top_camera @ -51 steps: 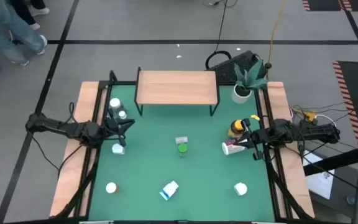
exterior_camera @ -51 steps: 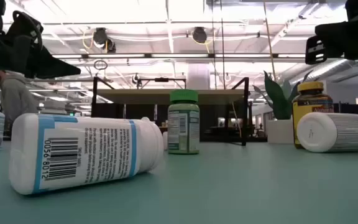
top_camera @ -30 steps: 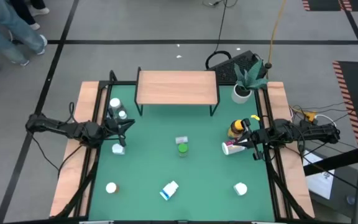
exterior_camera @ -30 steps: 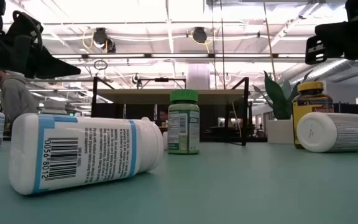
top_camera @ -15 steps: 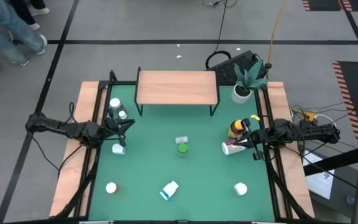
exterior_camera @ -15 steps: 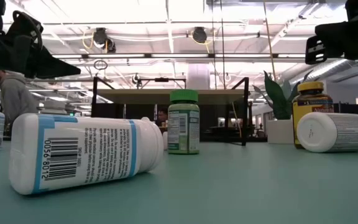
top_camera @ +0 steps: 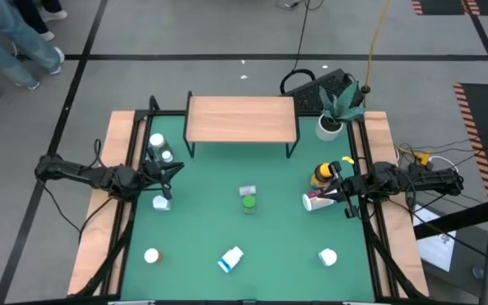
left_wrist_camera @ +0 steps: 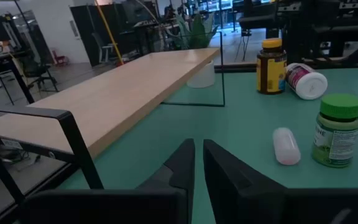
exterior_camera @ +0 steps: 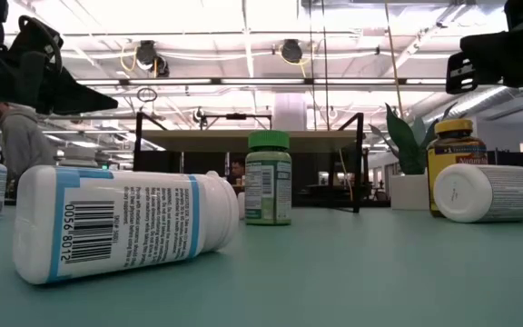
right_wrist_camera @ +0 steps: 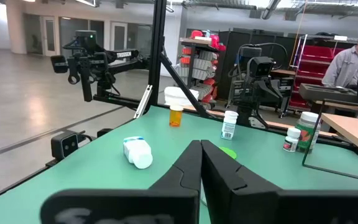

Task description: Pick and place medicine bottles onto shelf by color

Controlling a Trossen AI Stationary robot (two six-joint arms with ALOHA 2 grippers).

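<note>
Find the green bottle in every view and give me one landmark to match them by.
High view: green bottle stands mid-table, in front of the shelf.
Low view: it stands upright at centre, the shelf behind.
Left wrist view: at the right edge, shelf left.
Right wrist view: only its cap peeks past the claw.
Shared landmark: the shelf.

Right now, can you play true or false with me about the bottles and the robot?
1. The shelf has no bottles on it. True.
2. The green bottle is lying down. False: it stands upright.
3. The blue-labelled bottle lies on its side. True.
4. The left gripper holds a bottle. False: it is shut on nothing.
5. The plant pot sits mid-table. False: it is at a back corner, beside the shelf.
</note>
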